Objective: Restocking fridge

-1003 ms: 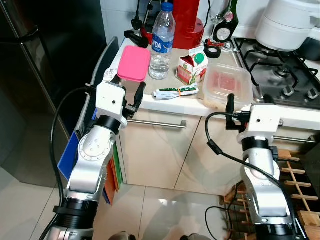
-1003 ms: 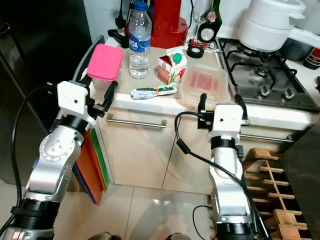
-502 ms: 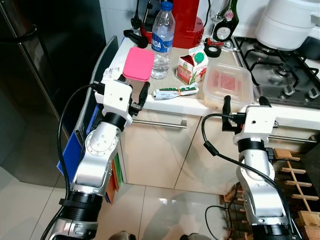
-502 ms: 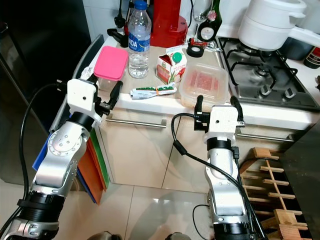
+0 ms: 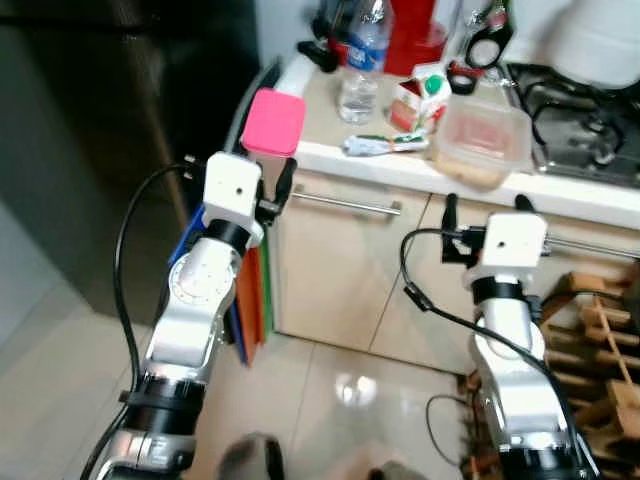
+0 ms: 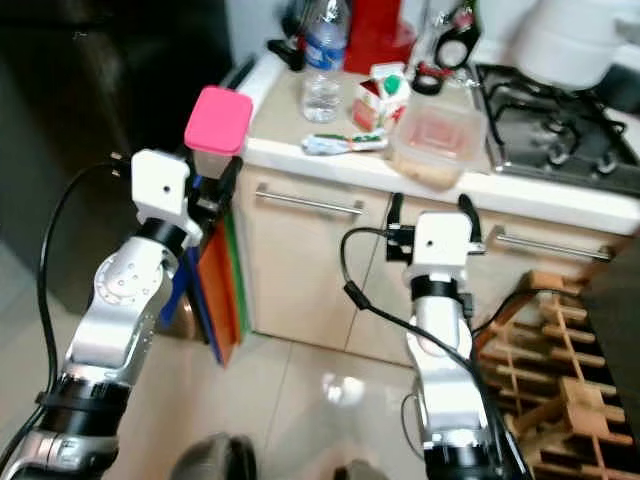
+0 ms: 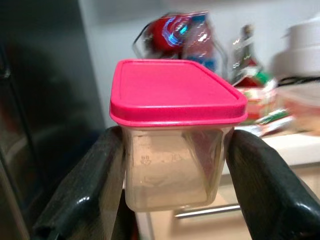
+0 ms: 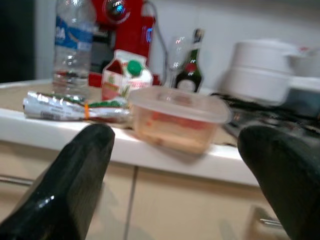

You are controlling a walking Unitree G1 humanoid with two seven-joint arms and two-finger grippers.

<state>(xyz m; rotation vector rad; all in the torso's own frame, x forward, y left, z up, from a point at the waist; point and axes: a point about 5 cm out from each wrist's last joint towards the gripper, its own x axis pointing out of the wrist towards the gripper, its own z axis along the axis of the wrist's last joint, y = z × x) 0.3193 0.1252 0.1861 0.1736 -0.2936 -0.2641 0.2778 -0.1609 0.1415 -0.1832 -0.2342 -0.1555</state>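
Fingers of my left gripper (image 7: pixel 172 165) clamp the pink-lidded tub (image 7: pixel 175 130), upper left of frame beside the dark fridge (image 5: pixel 90 130); my right gripper (image 8: pixel 175 175) gapes empty in front of the table (image 5: pixel 400 160).

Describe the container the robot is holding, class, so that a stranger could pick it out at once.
Start at the pale worktop beside the dark fridge. Off its fridge-side corner, the left gripper clamps a small clear tub with a bright pink lid. The other clear container rests on the worktop, wider, holding reddish food.
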